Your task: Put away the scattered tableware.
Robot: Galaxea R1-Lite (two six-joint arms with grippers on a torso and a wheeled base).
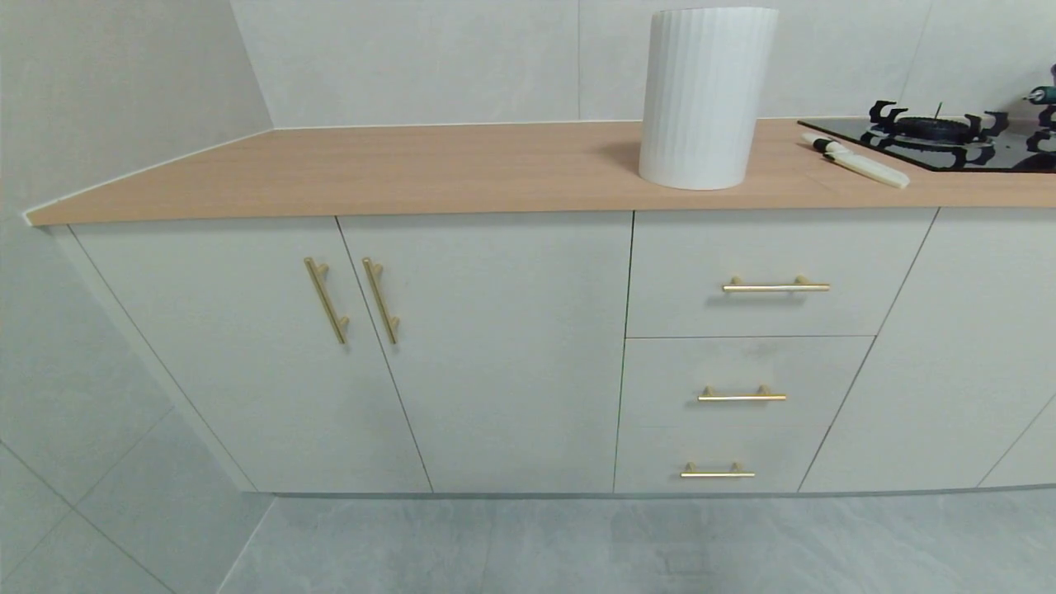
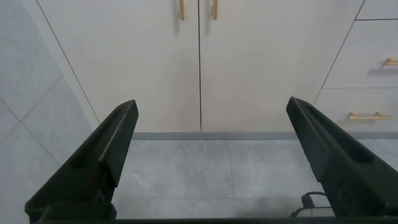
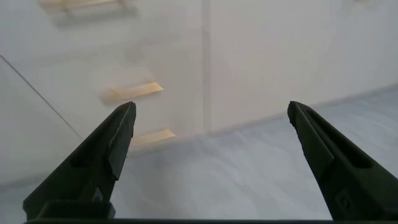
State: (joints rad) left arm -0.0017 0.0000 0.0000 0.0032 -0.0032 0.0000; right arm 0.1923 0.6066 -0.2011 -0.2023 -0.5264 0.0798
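**Utensil on bench by hob, both grippers low at cabinet fronts, nothing held**

- White utensil (image 1: 858, 162): lies flat on the wooden bench (image 1: 412, 169), far right, angled, with its dark-banded end toward the wall. It's just beside the near-left corner of the black hob (image 1: 1002, 157). Can't tell if it's a knife or something else.
- Around it: a tall ribbed white canister (image 1: 705, 99) stands upright on the bench to the utensil's left, near but apart from it. Its inside isn't visible. A black burner grate (image 1: 936, 128) sits on the hob just behind the utensil.
- Below the bench: double doors (image 1: 495, 355) with two gold upright handles on the left. Right of them is a stack of three drawers (image 1: 734, 363), each with a gold bar handle. All fronts are closed.
- Left gripper (image 2: 211, 106): jaws spread wide, nothing between them. It faces the lower part of the double doors, with grey floor tiles (image 2: 205, 168) beneath.
- Right gripper (image 3: 211, 107): jaws also released and wide, nothing held. It faces the cabinet front low down near the drawer handles, which are blurred there.
- Utensil vs jaws: it's up on the bench top, well apart from both grippers, which sit low by the floor.
- Cut off: the hob runs out of frame on the right. A dark green object (image 1: 1044, 95) at the far right edge is too clipped to identify.
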